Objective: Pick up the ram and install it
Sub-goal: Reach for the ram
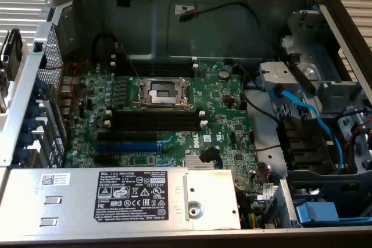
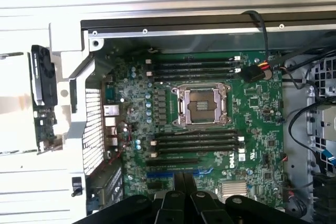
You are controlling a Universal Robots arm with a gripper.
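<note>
- Gripper (image 2: 183, 178) is seen right at the near edge of the wrist view. Its fingers are pressed together with basically no gap, and nothing is held between them.
- Just beyond the fingertips, the motherboard (image 2: 252, 108) is laid open inside the case. The blue slot (image 2: 169, 173) is nearest, then one bank of black slots (image 2: 197, 142), then the CPU socket (image 2: 202, 104), then the second bank (image 2: 194, 66) on the socket's far side. Every black slot looks unfilled.
- A loose cable connector (image 2: 255, 72) is parked just beside the end of that second bank.
- Off to the left, the ram (image 2: 44, 116) is found outside the case on a pale ledge, past the perforated case wall (image 2: 93, 129) and well apart from the gripper. Whether it's flat or propped on edge can't be told.
- What could bite here, purely as a judgement:
  - The stick is thin, so a grab taken off-centre could let it be tilted or dropped.
  - The case wall sits between the ram and the board, so it could get clipped if the stick is carried too low.
  - The blue slot could be mistaken for a memory slot, being so near the fingers.
  - If the stick is pressed in skewed or with the end clips not opened, the slot or board could be stressed.
  - That connector could be snagged if the far bank is used.
</note>
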